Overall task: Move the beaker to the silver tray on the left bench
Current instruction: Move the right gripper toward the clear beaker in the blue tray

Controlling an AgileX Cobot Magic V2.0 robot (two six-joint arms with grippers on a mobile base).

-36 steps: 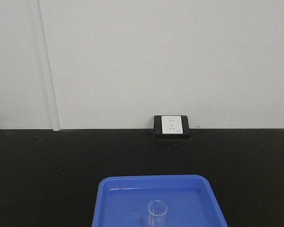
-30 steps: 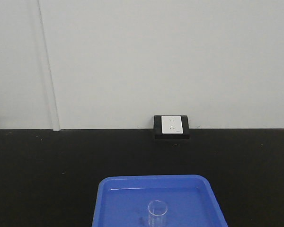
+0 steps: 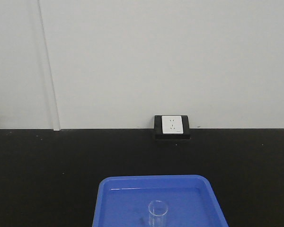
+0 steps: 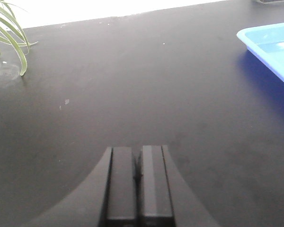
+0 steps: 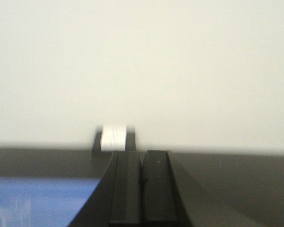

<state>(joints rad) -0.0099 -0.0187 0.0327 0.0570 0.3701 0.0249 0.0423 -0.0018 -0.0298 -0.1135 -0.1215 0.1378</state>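
A white wall (image 3: 156,56) rises behind the black worktop (image 3: 47,170). On the worktop sits a blue tray (image 3: 109,198), cut off by the lower edge of the front view. The left gripper (image 4: 137,153) hangs low over bare worktop, jaws pressed together on nothing, with the tray's corner off to its right. The right gripper (image 5: 142,156) faces the wall, its jaws likewise together (that view is blurred). A wall socket (image 3: 172,125) sits at the worktop's back edge. The beaker (image 3: 157,213) stands upright inside the blue tray, apparently empty. Plant leaves (image 4: 9,28) show at the left wrist view's corner.

You've got the beaker (image 3: 157,213) at bottom centre of the front view: small clear glass cylinder, straight-sided, upright, standing inside the blue tray (image 3: 151,179), clear of its walls.
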